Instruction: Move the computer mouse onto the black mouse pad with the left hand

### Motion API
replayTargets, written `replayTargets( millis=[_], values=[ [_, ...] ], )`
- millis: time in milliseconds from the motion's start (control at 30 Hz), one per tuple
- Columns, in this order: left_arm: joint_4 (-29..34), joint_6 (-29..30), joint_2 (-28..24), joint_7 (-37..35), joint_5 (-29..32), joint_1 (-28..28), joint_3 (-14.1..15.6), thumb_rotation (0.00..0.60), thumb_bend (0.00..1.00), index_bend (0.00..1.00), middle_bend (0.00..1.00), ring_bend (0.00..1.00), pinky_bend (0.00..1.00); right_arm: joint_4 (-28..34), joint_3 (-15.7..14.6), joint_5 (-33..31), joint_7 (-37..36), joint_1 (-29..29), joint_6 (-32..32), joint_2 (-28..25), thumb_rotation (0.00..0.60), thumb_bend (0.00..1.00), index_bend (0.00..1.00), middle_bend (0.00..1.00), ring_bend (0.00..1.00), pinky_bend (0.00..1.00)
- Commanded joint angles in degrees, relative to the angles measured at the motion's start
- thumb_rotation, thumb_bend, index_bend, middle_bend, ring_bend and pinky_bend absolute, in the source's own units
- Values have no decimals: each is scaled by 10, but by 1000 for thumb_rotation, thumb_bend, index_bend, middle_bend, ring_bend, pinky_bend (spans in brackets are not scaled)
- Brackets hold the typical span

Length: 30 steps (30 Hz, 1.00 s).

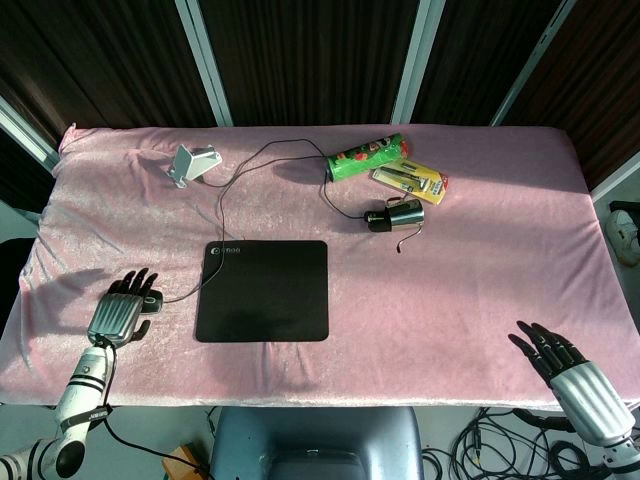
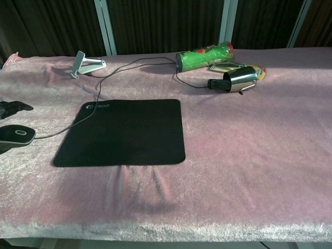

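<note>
L hand: left hand (image 1: 122, 310) sits low at table's left edge, back of hand up, fingers pointing away from robot and draped over the mouse; whether they actually clamp it, can't tell. Chest view shows only dark fingertips (image 2: 13, 107) at the frame edge, just behind the mouse.
R hand: right hand (image 1: 570, 372) at near-right corner, above the cloth, fingers spread apart, holding nothing.
Mouse: computer mouse (image 2: 16, 135) is black w/ a light ring on top, lying flat on the pink cloth (image 1: 470, 280), just left of the pad, not on it. In head view mostly hidden under L hand.
Cable: cable (image 1: 250, 160) runs from mouse along pad's left edge, then loops toward the far items.
Pad: black mouse pad (image 1: 264, 290) flat, centre-left, small logo at its far-left corner.
Far side: white stand (image 1: 195, 163) far left; green can (image 1: 367, 157) on its side, yellow packet (image 1: 410, 180) beside it, metal cup (image 1: 400, 214) tipped over nearby.
</note>
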State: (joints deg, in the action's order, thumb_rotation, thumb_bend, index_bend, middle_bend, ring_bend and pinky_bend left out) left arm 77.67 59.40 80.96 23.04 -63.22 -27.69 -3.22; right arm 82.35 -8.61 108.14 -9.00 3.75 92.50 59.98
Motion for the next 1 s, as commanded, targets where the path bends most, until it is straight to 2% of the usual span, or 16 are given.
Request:
replayTargets(
  millis=[33,667,767,900,1000],
  values=[
    [-2,-2,1,0,2,0,-1,600,364,0,0,0,167,0,0,0,0,0,0,0,600,101,0,21,62,282],
    [-29,-17,12,-11,3,-1,-4,600,363,0,7,2,174,1,-2,3,7,2,-6,0,600,102,0,22,62,282],
    [-52,-30,23,-22,6,-4,-6,600,382,19,122,94,193,1,-2,3,6,2,-6,0,600,101,0,22,62,282],
    [-80,-31,38,-41,-8,-4,-6,600,605,156,359,290,347,0,-2,2,4,2,-4,0,600,101,0,22,63,283],
    [-94,-23,46,-46,-20,-2,-4,600,707,229,454,378,454,0,-2,2,4,2,-4,0,600,101,0,22,62,282]
  ],
)
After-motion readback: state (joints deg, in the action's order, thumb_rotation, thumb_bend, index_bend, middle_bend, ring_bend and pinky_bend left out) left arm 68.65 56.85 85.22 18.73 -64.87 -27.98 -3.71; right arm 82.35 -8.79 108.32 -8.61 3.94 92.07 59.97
